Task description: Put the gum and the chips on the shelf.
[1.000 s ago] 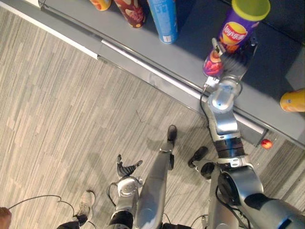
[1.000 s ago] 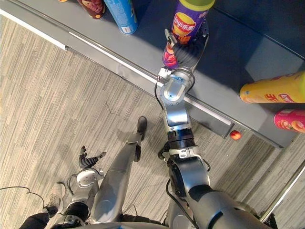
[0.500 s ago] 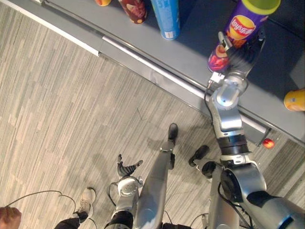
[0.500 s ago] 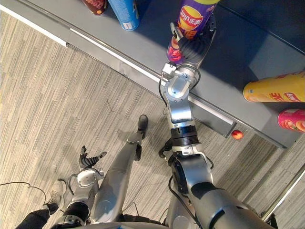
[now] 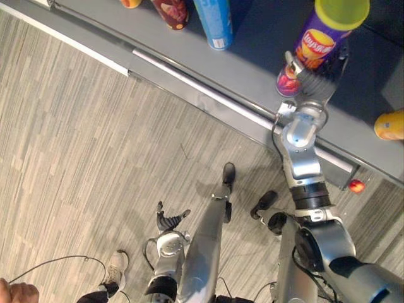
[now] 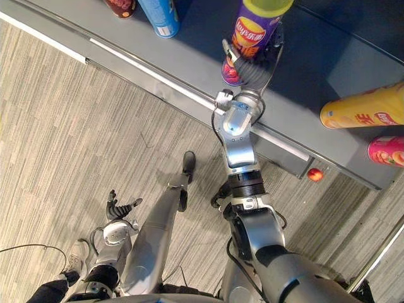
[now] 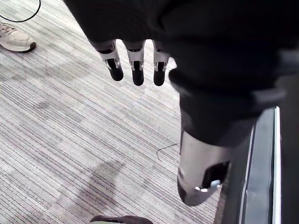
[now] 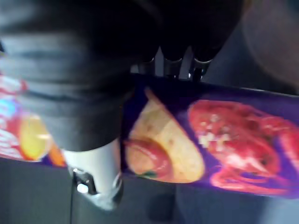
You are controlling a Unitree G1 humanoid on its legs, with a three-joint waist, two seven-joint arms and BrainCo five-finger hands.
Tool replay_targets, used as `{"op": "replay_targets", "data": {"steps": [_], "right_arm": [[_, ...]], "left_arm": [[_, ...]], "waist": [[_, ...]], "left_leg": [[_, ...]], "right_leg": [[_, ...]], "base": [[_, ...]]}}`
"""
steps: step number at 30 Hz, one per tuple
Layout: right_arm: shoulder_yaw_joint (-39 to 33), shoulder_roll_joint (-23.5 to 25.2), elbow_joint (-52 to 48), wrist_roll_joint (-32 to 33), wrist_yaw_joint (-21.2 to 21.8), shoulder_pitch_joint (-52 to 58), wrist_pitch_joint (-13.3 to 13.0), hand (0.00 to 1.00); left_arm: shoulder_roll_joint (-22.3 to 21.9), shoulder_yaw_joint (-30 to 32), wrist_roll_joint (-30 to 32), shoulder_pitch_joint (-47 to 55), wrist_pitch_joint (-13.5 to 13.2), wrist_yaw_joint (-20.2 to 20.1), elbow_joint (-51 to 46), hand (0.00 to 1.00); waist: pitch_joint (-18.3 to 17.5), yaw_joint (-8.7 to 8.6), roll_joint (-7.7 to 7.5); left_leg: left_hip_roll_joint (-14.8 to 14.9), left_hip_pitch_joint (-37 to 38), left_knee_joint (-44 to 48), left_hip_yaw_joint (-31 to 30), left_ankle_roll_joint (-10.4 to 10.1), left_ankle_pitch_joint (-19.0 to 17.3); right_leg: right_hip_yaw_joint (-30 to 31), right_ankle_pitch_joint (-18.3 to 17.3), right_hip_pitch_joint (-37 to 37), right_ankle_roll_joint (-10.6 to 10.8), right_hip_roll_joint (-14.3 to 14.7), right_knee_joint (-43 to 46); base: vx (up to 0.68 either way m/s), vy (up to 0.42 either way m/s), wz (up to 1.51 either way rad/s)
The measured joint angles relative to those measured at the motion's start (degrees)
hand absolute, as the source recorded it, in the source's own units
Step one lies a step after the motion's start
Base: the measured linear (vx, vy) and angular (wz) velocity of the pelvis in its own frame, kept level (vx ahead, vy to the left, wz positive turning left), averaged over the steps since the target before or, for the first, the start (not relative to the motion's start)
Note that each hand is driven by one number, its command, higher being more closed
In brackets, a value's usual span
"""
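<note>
Fingers of right hand (image 6: pixel 254 68) clamped round purple chips can (image 6: pixel 254 30) up at grey shelf (image 6: pixel 192 58). Left hand (image 5: pixel 168 221) down low over carpet (image 5: pixel 76 139), fingers loose and apart.

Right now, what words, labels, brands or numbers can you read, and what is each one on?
Purple chips can, gripped by the right robot hand: round logo with lettering, too small to read with certainty.
Blue can: pale print, too small to read.
Yellow can: red lettering, too small to read.
Pink can: print too blurred to read.
No numbers or signs can be read.
</note>
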Motion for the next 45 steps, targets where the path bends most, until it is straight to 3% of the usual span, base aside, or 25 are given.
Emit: {"op": "replay_targets", "data": {"steps": [20, 30, 39, 45], "right_arm": [[0.41, 0.29, 1.1, 0.14, 1.39, 2.25, 0.44, 0.0], [2.13, 0.92, 1.38, 1.59, 2.47, 8.68, 0.38, 0.0], [5.18, 2.84, 0.95, 1.63, 4.19, 14.93, 0.26, 0.0], [10.74, 4.67, 0.61, 1.56, 6.51, 24.02, -0.31, 0.0]], "left_arm": [[0.47, 0.36, -0.01, -0.22, -0.01, -1.07, 0.7, 0.0], [0.51, 0.38, 0.01, -0.28, 0.06, -1.62, 2.31, 0.0], [0.27, 0.32, 0.14, -0.14, 0.15, -2.73, 4.04, 0.0], [-0.26, 1.76, 0.31, 0.11, 1.32, -2.96, 6.68, 0.0]], "waist": [[-0.01, -0.06, -0.02], [-1.47, -0.45, -0.41], [-3.16, -2.0, -1.61], [-3.39, -3.61, -2.28]], "left_leg": [[1.39, 0.41, 0.99, 0.61, -0.24, 0.18], [1.92, 4.7, -0.09, 1.09, -0.34, -0.01], [2.9, 8.56, 0.49, 2.52, -0.25, -1.43], [4.09, 14.46, 2.53, 3.62, -0.24, -4.19]], "right_leg": [[0.77, 0.05, 0.5, -0.03, 1.54, -0.73], [1.06, 0.52, 4.85, 0.11, 2.52, -2.88], [2.49, 1.02, 8.73, 0.89, 3.66, -4.71], [3.43, 1.1, 15.47, 0.88, 4.85, -6.36]], "base": [[0.0, -0.018, -0.03], [0.01, -0.007, -0.03], [0.01, -0.012, -0.1], [0.01, -0.016, -0.14]]}}
